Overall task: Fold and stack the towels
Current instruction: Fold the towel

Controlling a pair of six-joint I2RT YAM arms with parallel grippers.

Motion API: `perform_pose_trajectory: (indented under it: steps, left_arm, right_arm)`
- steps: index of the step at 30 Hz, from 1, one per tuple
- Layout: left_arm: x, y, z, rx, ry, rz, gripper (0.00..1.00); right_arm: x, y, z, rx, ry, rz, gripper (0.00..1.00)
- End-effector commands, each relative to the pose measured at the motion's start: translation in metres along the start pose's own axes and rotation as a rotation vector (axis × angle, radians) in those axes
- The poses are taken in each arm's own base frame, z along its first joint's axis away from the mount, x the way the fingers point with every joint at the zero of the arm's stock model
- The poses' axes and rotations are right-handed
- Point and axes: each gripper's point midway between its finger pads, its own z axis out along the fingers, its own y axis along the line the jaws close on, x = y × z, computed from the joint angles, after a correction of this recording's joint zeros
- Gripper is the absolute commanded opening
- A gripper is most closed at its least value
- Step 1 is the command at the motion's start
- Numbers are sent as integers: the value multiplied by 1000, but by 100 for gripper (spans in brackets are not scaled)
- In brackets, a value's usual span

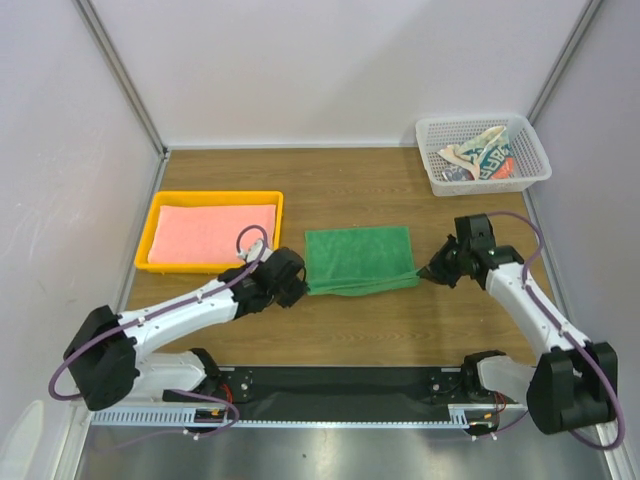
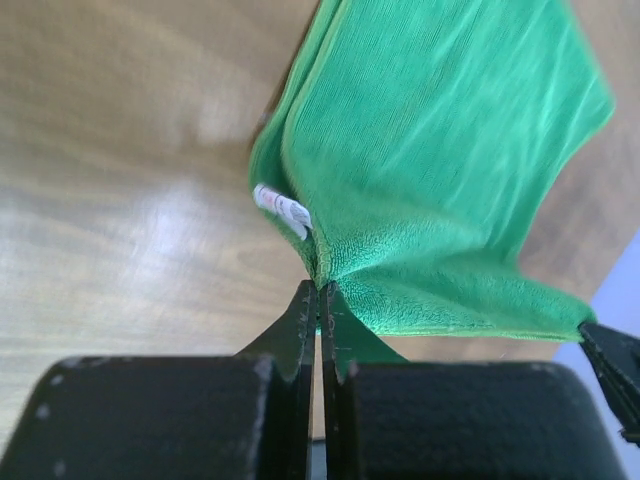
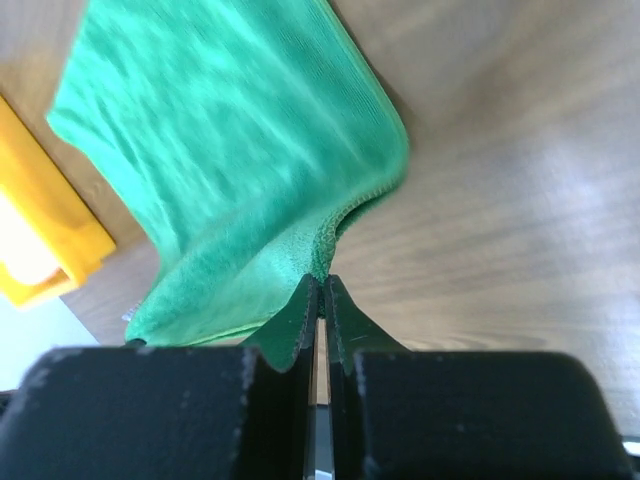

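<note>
— Where's the green towel?
— Mid-desk. My left pincer is clamped on its near-left corner, and my right pincer is pinching the near-right corner. The pink towel lies in the yellow tray.

A towel lies mid-table between left claw and right claw, tray at left, basket far right.
</note>
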Motion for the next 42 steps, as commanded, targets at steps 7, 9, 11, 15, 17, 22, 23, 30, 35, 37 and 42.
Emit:
perform_pose_trajectory:
  steps: [7,9,11,15,17,22,23,30,35,37,42]
  left_arm:
    - [-66,-60,4,31,-95,-13,0]
    - [-78,-66,7,21,-113,-11,0]
    - [-87,-72,15,10,-121,-12,0]
    - [-100,-79,30,-15,-130,-2,0]
    - [-104,-81,40,-33,-127,-1,1]
    - [-110,-72,62,-85,-115,-24,0]
    - [-111,-67,70,-103,-110,-35,0]
    - [-111,-62,93,-124,-84,-41,0]
    - [-116,-64,107,-149,-86,-34,1]
    - [-118,-65,110,-153,-86,-42,0]
    - [-127,-70,117,-168,-101,-22,22]
  right_arm:
    - [-58,43,17,-27,-23,-43,0]
    - [-71,53,24,-35,-26,-54,0]
    - [-80,59,30,-43,-26,-58,0]
    - [-101,75,43,-53,-32,-75,0]
    - [-105,73,56,-37,-19,-75,0]
    - [-114,68,89,2,30,-90,0]
    - [-113,68,93,6,41,-92,0]
    - [-119,64,116,36,66,-89,0]
    - [-124,63,125,57,83,-98,0]
    - [-128,66,129,54,86,-104,0]
    - [-131,62,140,80,104,-112,6]
